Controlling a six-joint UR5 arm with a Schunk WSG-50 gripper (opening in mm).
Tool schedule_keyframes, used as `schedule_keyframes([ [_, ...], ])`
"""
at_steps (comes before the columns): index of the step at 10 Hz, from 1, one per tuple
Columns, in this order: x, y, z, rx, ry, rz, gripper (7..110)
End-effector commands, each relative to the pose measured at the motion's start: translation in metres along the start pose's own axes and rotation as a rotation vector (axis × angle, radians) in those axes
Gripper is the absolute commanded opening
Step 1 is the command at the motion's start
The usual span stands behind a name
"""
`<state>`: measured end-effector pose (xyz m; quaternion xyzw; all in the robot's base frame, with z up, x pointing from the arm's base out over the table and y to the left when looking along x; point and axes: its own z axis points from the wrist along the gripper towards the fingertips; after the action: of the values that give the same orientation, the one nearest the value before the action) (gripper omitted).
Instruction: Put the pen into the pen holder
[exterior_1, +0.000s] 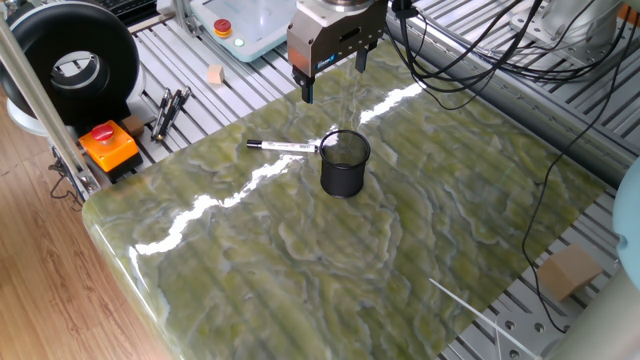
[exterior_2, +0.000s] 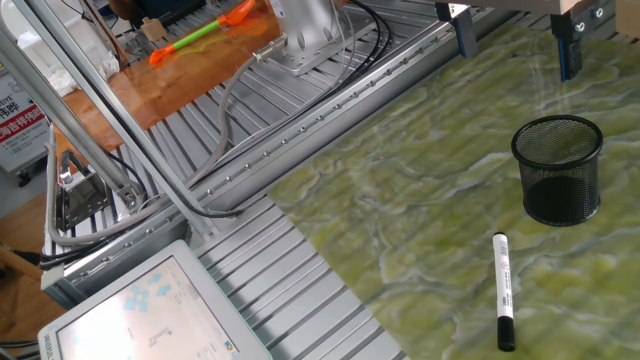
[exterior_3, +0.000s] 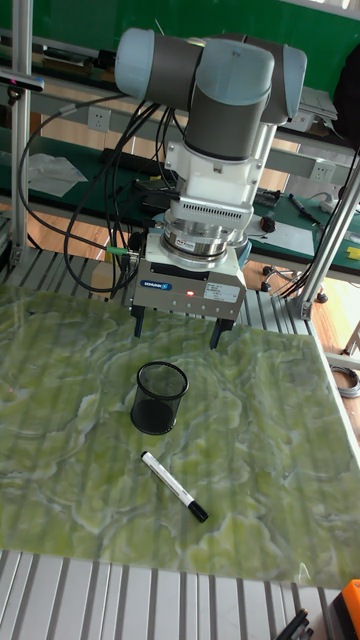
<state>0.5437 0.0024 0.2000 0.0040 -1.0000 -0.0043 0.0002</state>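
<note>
Catches the gripper (exterior_1: 334, 75) poised above the back edge of a glossy, green-veined, marble-look table (exterior_1: 400, 240), both dark fingers (exterior_3: 137, 322) spread wide and gripping nothing. Finds the pen (exterior_1: 283, 146) lying flat on that surface: slim, white-barrelled, black at cap and end. Places it just beside the pen holder (exterior_1: 345, 163), one end close to the cup's rim in one fixed view, plainly apart from it in the tall fixed view. Shows the holder as a small black wire-mesh cylinder, upright, see-through at the sides, solid at rim and base. Sets the gripper behind and above the cup, touching neither cup nor pen. Has only the cup standing between gripper and pen in the tall fixed view.

Takes in ribbed aluminium decking (exterior_1: 245, 95) around the tabletop. Picks out, off the left corner, an orange box with a red button (exterior_1: 108, 143), a cluster of dark pens (exterior_1: 170, 110), a small wooden block (exterior_1: 215, 74) and a big black ring-shaped housing (exterior_1: 70, 60). Notes black cables (exterior_1: 470, 45) looping over the decking behind the table and a cardboard cube (exterior_1: 570, 272) at right. From the other fixed view, adds an orange-and-green plastic tool (exterior_2: 195, 38) on a brown board (exterior_2: 170, 85) and a pale tablet screen (exterior_2: 150, 310) in the lower left corner.
</note>
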Motion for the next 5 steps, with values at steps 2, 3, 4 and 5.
schedule_keyframes([
  [2, -0.05, 0.023, -0.002, -0.082, -0.204, -0.071, 109],
  [3, -0.051, 0.024, 0.0, -0.087, -0.209, -0.075, 7],
  [4, -0.051, 0.024, 0.0, -0.089, -0.21, -0.076, 7],
  [5, -0.051, 0.024, 0.0, -0.089, -0.208, -0.079, 7],
])
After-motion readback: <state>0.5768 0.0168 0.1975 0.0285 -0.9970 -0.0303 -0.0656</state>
